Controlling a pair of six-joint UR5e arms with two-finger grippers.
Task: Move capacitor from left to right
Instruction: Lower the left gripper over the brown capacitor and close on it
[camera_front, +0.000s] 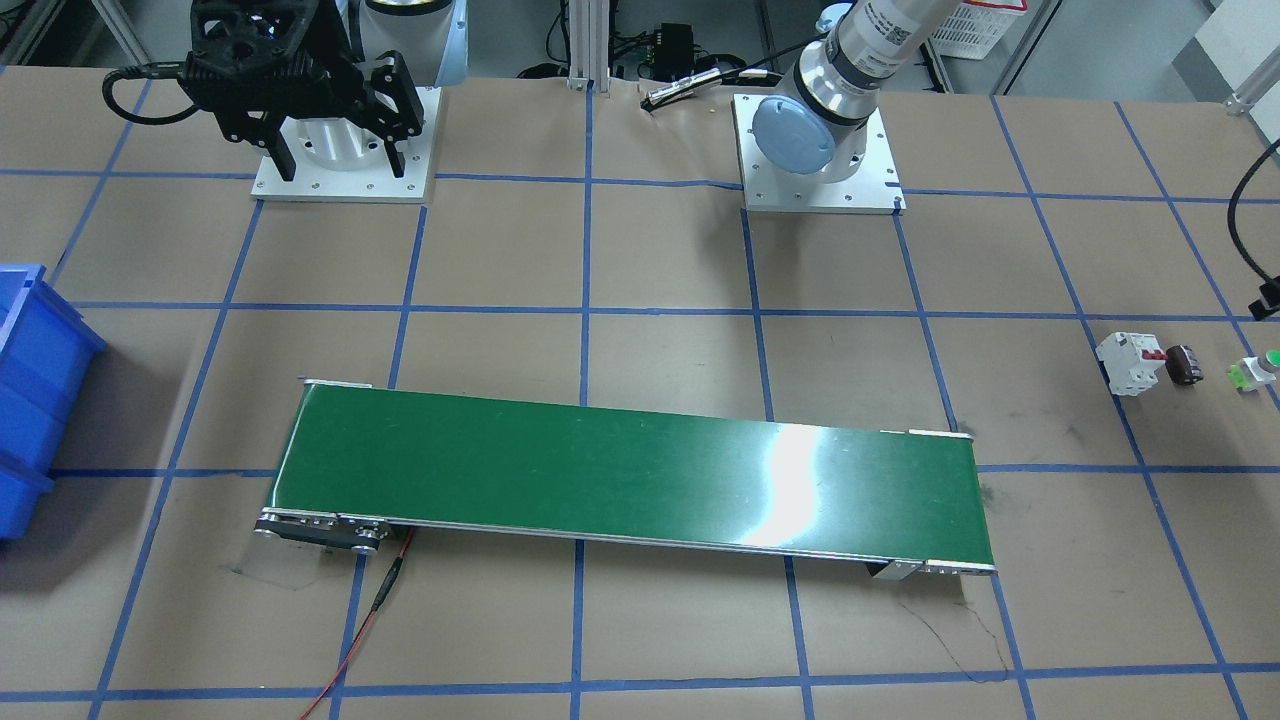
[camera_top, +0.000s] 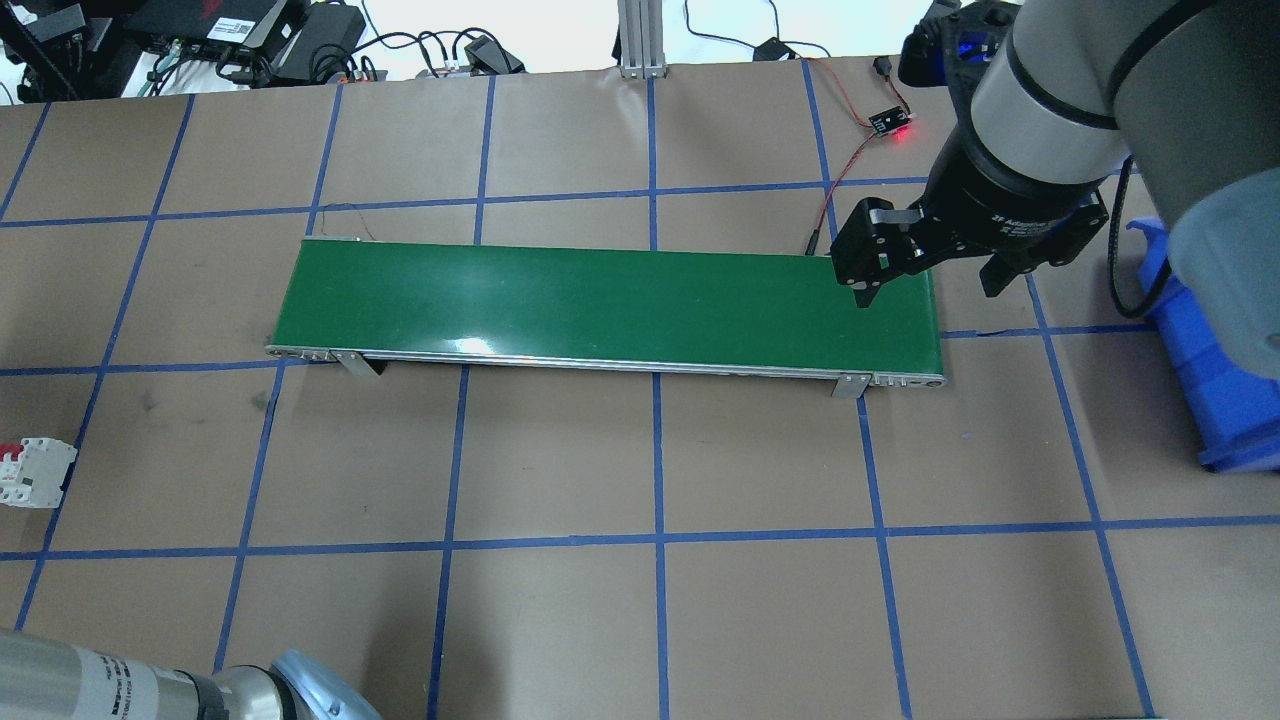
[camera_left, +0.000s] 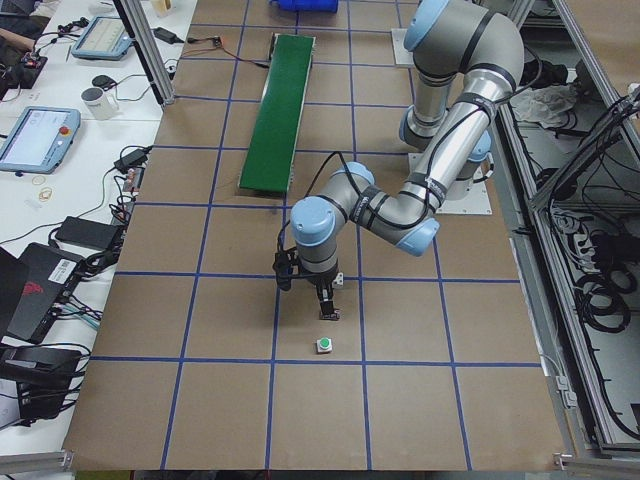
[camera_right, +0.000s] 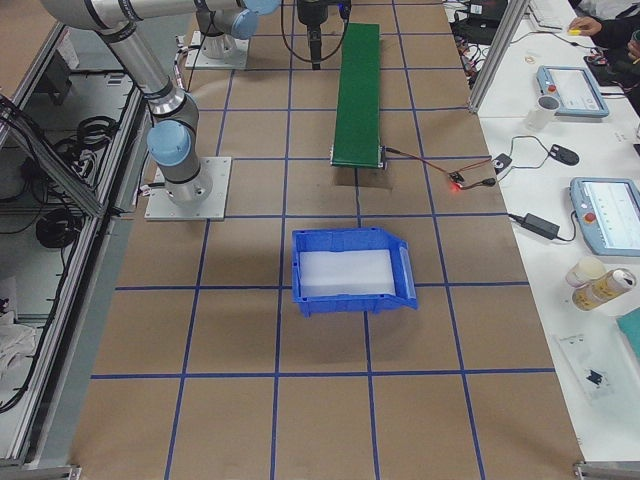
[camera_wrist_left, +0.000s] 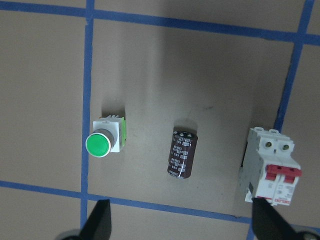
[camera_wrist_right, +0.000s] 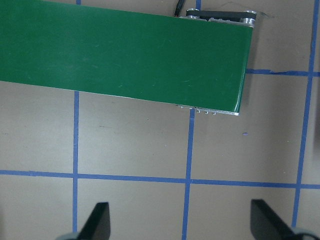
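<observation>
The capacitor (camera_wrist_left: 182, 153), a small dark brown cylinder, lies on its side on the brown table between a white breaker (camera_wrist_left: 272, 167) and a green-capped push button (camera_wrist_left: 105, 141). It also shows in the front-facing view (camera_front: 1185, 363), at the table's left end. My left gripper (camera_wrist_left: 183, 222) hovers above it, open and empty, with the capacitor in line between its fingertips. In the exterior left view the left gripper (camera_left: 305, 288) hangs over that spot. My right gripper (camera_top: 930, 285) is open and empty above the right end of the green conveyor belt (camera_top: 600, 300).
The green belt (camera_front: 630, 470) runs across the table's middle. A blue bin (camera_top: 1200, 350) stands at the right end, past the belt. The breaker (camera_front: 1130, 362) and the button (camera_front: 1258, 370) flank the capacitor closely. A red wire with a small lit board (camera_top: 885, 125) lies behind the belt.
</observation>
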